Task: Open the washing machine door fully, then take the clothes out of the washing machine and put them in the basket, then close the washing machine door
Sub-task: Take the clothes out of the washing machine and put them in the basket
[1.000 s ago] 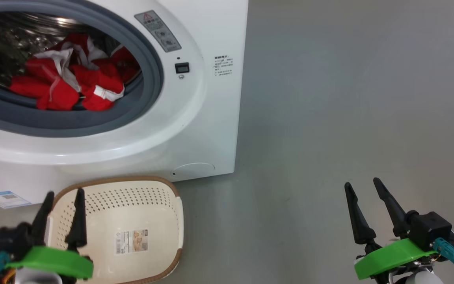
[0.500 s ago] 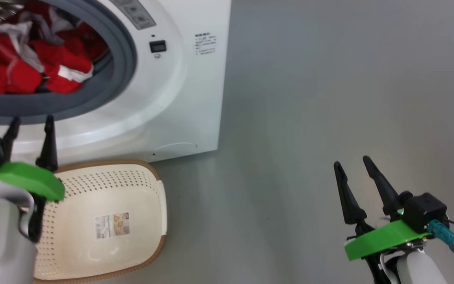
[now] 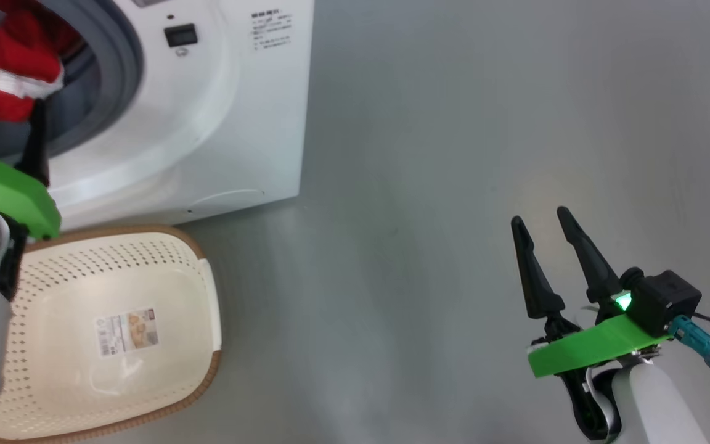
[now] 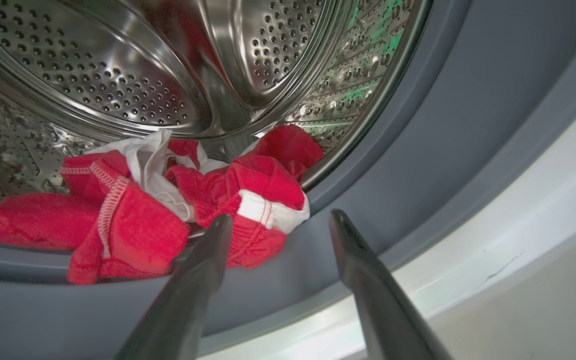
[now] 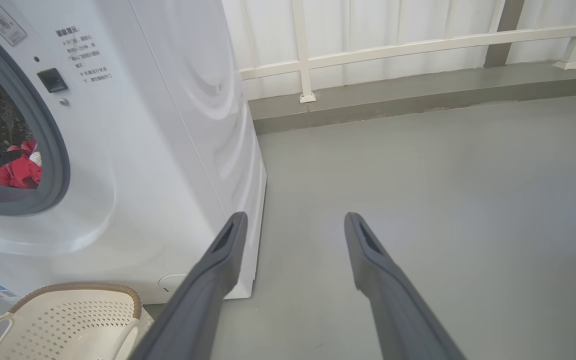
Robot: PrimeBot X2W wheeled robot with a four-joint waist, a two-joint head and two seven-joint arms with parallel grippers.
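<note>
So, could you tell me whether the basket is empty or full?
Empty: the basket holds nothing but the paper label on its bottom; the clothes lie in the drum.

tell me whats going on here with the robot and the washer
A two-armed robot is unloading a washing machine. Its left gripper is open and points into the steel drum, fingertips close to the pile of red clothes, with nothing gripped yet. The cream basket sits on the floor in front of the machine and holds no clothes yet. The right gripper hangs open over bare floor, off to the side.
</note>
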